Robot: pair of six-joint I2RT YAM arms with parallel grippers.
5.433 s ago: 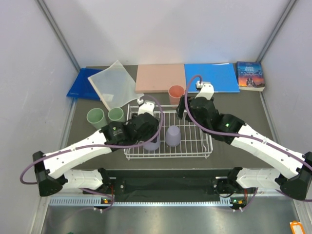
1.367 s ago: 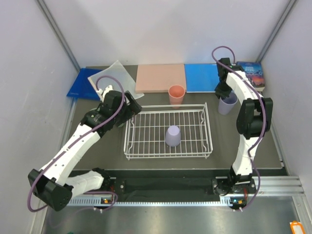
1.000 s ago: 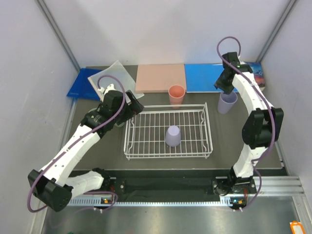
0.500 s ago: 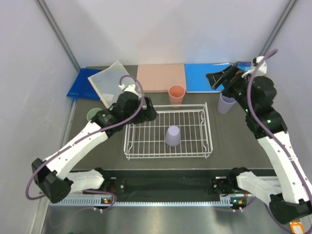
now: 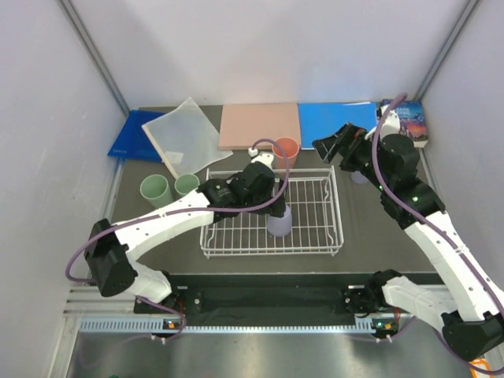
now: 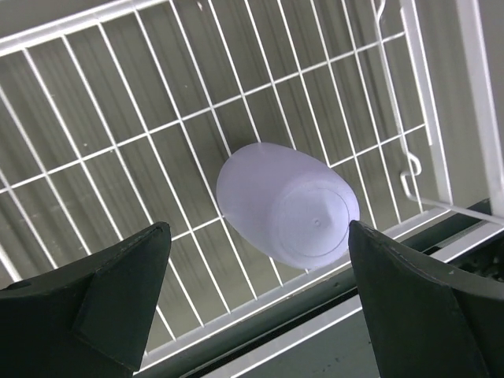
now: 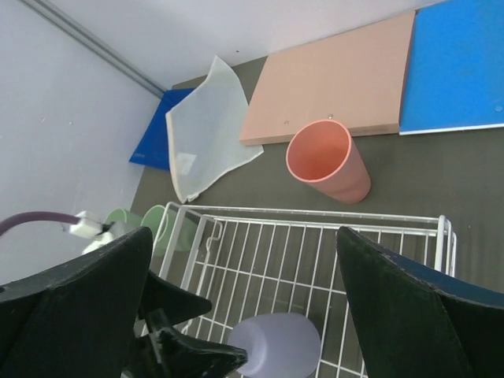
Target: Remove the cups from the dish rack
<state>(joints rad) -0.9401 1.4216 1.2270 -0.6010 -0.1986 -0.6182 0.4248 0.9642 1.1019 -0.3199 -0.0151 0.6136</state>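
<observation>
Left gripper (image 6: 256, 228) spread wide over 1 inverted lavender cup (image 6: 287, 213) in the dish rack (image 5: 236, 232), half hiding it from above; right gripper (image 7: 244, 232) released, empty.

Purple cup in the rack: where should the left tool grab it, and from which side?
From above at a slant. The lavender cup stands upside down on the dish rack grid with its closed narrow base up, so no rim is reachable. Pinch across the tapered side wall just below the base. The open left tool hangs over it with a finger on either side.
</observation>
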